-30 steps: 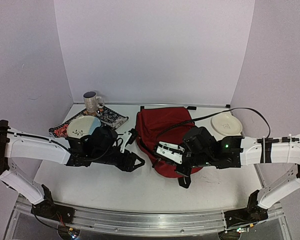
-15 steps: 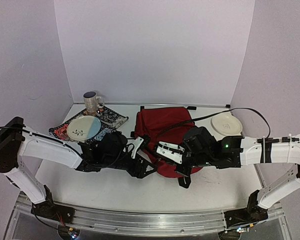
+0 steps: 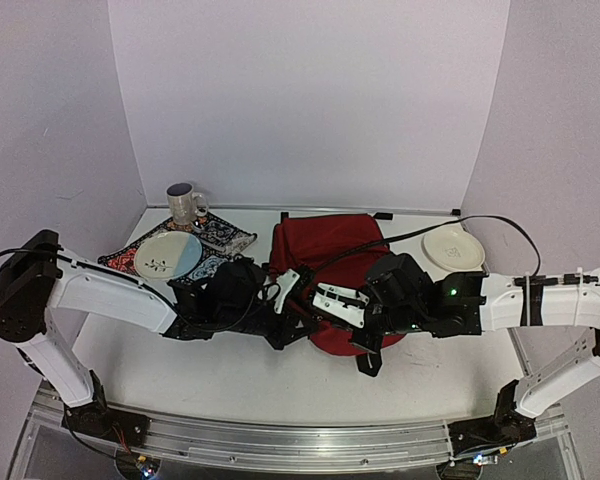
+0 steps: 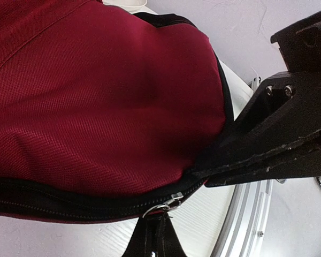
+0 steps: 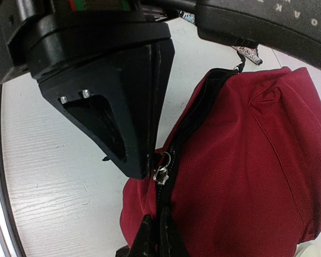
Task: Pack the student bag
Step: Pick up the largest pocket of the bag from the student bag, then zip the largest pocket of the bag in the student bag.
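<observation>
The student bag (image 3: 325, 250), dark red with black zips, lies in the middle of the table. In the left wrist view its red panel (image 4: 96, 91) fills the upper left of the frame. My left gripper (image 4: 159, 218) is shut on the metal zip pull (image 4: 163, 205) at the bag's near edge. My right gripper (image 5: 156, 219) is shut on the black zip band of the bag (image 5: 241, 171), just below the pull (image 5: 161, 172). The two grippers meet at the bag's front-left edge, left (image 3: 292, 322) beside right (image 3: 312, 305). What is inside the bag is hidden.
A mug (image 3: 185, 205) and a blue-and-white plate (image 3: 167, 255) sit on a patterned cloth (image 3: 220, 236) at the back left. A white plate (image 3: 452, 247) lies at the back right. A black strap end (image 3: 368, 362) hangs off the bag's front.
My left arm has swung right from beside the bag to its front-left edge, and its open jaws have shut on the zip pull. The right arm has not moved.
</observation>
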Available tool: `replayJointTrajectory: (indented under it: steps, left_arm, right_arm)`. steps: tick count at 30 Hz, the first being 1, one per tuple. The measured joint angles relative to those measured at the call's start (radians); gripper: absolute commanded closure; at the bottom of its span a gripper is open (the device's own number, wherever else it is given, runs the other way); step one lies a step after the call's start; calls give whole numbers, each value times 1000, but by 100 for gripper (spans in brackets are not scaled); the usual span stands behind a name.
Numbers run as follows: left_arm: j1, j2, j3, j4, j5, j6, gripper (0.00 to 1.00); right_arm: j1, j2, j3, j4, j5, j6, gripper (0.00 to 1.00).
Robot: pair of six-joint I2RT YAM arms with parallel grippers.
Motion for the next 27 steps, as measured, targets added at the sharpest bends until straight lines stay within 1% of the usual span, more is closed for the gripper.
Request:
replayJointTrajectory:
  steps: [5,11,13,18,21,27]
  left_arm:
    - [-2,-45,-22,-6,-54,0,100]
    - [22,-112,-29,-80,-142,1,100]
    - [49,-122,-29,-110,-162,0,100]
    - [166,-125,-29,-177,-194,-1,100]
    - [198,-119,-15,-209,-199,0,100]
    - [261,-27,74,-244,-200,3,100]
  right_arm:
    - [0,-2,0,1,1,0,100]
    - [0,-38,0,-4,17,4,100]
    - [0,-51,0,-17,19,7,100]
    - [0,-90,-8,-59,22,16,100]
    - [1,-113,-12,-72,20,22,100]
    - [-2,-146,-13,-81,14,36,100]
